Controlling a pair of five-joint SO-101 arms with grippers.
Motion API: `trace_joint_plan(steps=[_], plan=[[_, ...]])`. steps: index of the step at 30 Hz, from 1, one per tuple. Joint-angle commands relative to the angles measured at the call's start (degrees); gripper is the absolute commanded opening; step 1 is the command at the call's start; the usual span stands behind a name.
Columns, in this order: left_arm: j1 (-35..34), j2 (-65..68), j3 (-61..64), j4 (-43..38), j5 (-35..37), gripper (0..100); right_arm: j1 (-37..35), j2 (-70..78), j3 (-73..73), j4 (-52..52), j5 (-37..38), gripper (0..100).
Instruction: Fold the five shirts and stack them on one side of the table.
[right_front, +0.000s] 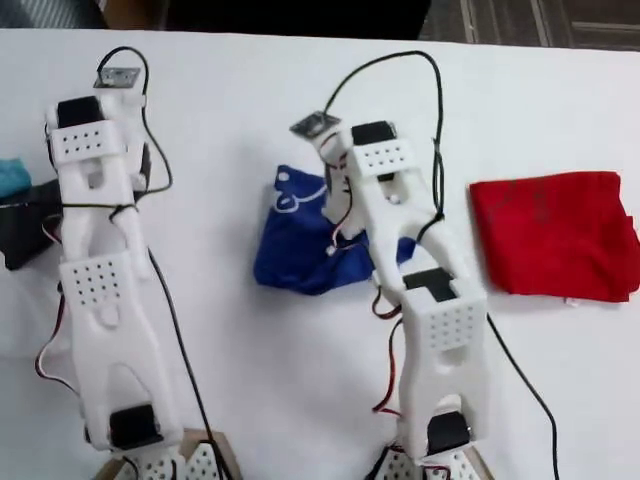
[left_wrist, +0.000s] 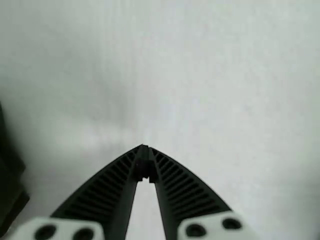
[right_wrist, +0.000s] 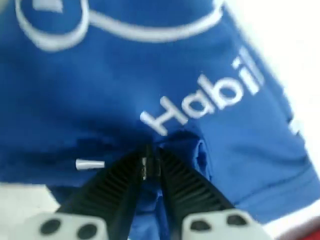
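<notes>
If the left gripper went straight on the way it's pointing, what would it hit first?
Probably the bare white table: the left gripper is shut and aimed at it, nothing in between, though depth is unclear.

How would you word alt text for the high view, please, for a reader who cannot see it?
Two white arms stand on a white table, the right arm extended over a folded blue shirt at the centre. A folded red shirt lies to its right; a dark cloth and a teal cloth sit at the edge beside the left arm.
</notes>
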Motion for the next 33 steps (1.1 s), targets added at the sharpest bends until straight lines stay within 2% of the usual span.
trace_joint_plan(steps=[1, 6, 14, 19, 21, 25, 26, 30, 31, 33], plan=[[-0.26, -0.88, -2.24, 0.79, 0.62, 3, 0.13, -6.29, -1.76, 5.67, 4.22, 2.1], [-0.26, -0.88, -2.59, 0.79, 0.62, 3, 1.89, -11.12, 2.02, 6.64, 7.82, 2.1], [-0.26, -1.23, -2.59, 0.62, 0.62, 3, 6.29, -16.48, 18.99, 6.37, 15.03, 2.1], [-0.18, -0.88, -2.59, 0.44, 0.62, 3, 10.24, -22.73, 20.75, 4.26, 15.65, 2.1], [0.35, -0.88, -2.59, 0.44, 1.14, 3, 12.44, -25.89, 20.75, 0.22, 13.01, 2.1], [1.67, -0.88, -2.59, 0.44, 2.81, 3, 17.19, -26.68, 20.75, -9.63, -3.43, 3.0], [2.29, -0.88, -2.59, 0.44, 2.90, 3, 17.54, -25.80, 20.75, -10.77, -5.27, 5.7], [4.57, -0.88, -2.59, 0.44, 2.90, 3, 17.36, -19.74, 19.69, -13.67, -8.44, 26.5], [5.10, -0.88, -2.59, 0.44, 2.90, 3, 17.27, -17.80, 18.81, -14.29, -8.62, 29.5], [5.89, -0.88, -2.59, 0.44, 2.90, 3, 17.10, -13.67, 15.56, -14.46, -8.62, 28.9]])
